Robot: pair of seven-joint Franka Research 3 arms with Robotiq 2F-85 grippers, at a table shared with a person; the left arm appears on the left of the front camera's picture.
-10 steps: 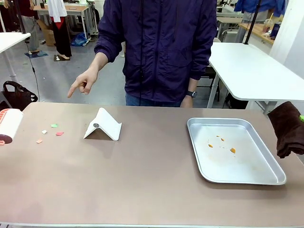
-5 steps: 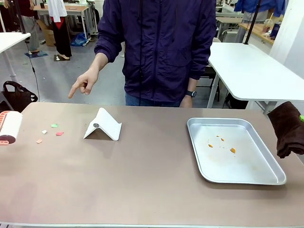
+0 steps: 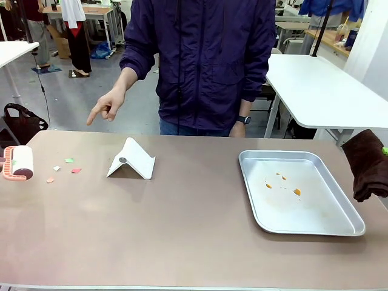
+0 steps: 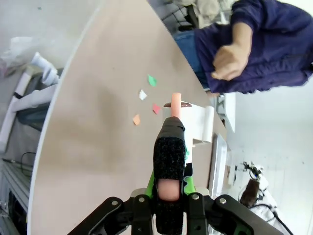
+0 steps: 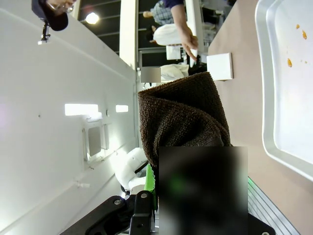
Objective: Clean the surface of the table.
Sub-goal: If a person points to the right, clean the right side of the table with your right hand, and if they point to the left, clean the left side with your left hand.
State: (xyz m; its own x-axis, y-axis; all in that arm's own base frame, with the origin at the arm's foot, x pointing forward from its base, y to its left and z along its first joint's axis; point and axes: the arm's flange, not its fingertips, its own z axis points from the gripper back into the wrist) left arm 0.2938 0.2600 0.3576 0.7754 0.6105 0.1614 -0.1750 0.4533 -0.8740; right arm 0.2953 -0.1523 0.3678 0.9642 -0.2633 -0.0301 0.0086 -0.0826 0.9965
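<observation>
- Front view: the large matte brownish-tan table point(image 3: 182, 230) spans the frame from side to side.
- At its left edge sits a lint roller with a white roll and a pink handle point(image 3: 17, 163). Just beside it lie small paper scraps: white point(image 3: 56, 168), green point(image 3: 69, 160), red point(image 3: 76, 170) and orange point(image 3: 50, 179).
- A white folded stand point(image 3: 131, 159) stands right of the scraps. A shallow silver metal tray point(image 3: 357, 224) with orange crumbs point(image 3: 282, 182) lies well apart on the right.
- A dark brown towel point(image 3: 368, 163) hangs at the right edge. The person's hand point(image 3: 104, 107) points down towards the scraps.
- Left wrist view: the left gripper point(image 4: 169, 193) has its jaws pinched on the roller's pink handle point(image 4: 168, 188). It sits above the tan tabletop point(image 4: 88, 112), with the scraps point(image 4: 146, 100) ahead and the person's fist point(image 4: 230, 61) beyond.
- Right wrist view: the brown towel point(image 5: 183, 115) bunches up out of the right gripper point(image 5: 193, 166), whose jaws are clamped on it and covered by the cloth. The table point(image 5: 239, 103) and the tray's rim point(image 5: 259, 73) lie alongside.
</observation>
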